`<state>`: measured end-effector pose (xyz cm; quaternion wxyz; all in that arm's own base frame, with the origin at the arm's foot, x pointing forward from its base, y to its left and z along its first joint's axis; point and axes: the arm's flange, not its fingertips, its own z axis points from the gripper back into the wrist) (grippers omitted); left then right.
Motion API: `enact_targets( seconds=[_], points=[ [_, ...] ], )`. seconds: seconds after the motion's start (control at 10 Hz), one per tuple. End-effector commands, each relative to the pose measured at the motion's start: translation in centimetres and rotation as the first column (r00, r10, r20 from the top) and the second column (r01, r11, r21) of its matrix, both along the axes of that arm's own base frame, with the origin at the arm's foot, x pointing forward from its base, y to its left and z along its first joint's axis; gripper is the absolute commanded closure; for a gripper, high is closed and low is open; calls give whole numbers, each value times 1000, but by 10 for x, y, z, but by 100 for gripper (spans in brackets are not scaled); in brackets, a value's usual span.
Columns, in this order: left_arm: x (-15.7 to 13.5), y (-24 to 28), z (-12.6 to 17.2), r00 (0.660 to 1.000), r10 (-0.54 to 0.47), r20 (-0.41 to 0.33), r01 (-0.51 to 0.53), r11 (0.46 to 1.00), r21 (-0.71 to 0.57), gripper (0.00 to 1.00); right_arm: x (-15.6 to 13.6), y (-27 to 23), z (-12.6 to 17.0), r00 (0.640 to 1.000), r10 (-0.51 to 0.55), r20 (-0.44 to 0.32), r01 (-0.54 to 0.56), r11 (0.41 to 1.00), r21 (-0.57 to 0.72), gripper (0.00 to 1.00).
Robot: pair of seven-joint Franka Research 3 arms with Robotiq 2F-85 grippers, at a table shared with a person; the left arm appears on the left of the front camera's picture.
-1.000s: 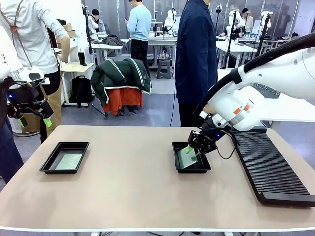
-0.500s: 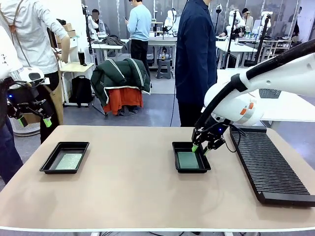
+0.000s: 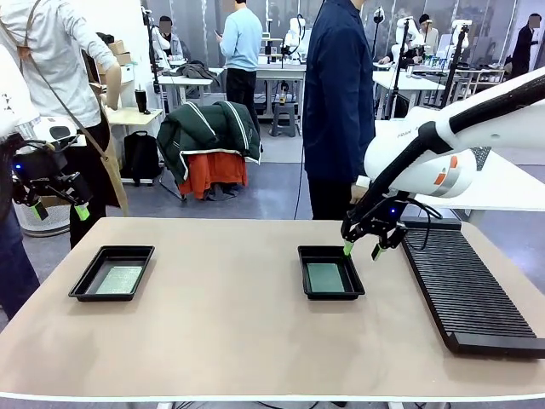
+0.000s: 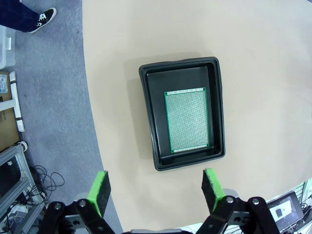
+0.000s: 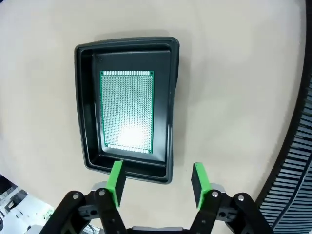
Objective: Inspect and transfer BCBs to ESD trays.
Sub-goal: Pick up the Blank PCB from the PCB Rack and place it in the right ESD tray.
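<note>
The right gripper hangs with its green pads apart and nothing between them, just above the far right corner of the shallow black plastic tray at mid-table. A thin green circuit board lies flat inside. The left gripper, spread wide and empty, hovers over the table's left end, near a 2nd black tray holding another green board. A long black ribbed rack sits right.

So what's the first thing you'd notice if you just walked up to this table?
Probably the big white right arm reaching in over the beige table, its open right gripper hanging just above a shallow black plastic tray with a flat green circuit board lying inside. A second identical black tray near the table's left edge holds another green board.
</note>
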<state>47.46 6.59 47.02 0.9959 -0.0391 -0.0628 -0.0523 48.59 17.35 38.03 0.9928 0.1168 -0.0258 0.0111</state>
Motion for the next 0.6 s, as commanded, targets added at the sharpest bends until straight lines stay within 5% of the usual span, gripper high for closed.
enact_targets(
  seconds=[0.0, 0.1, 0.5],
  points=[
    [0, -1, -2, 1000, 3, 12, -3, 1000, -1, 0, 1, -3, 4, 1000, -6, -14, 5, 999, -39, 19],
    [0, -1, -2, 1000, 3, 12, -3, 1000, -1, 0, 3, -4, 6, 1000, -9, -10, 8, 999, -43, 9],
    [0, -1, -2, 1000, 3, 12, -3, 1000, -1, 0, 0, -3, 2, 1000, 5, -3, -5, 1000, -10, 11]
  ],
)
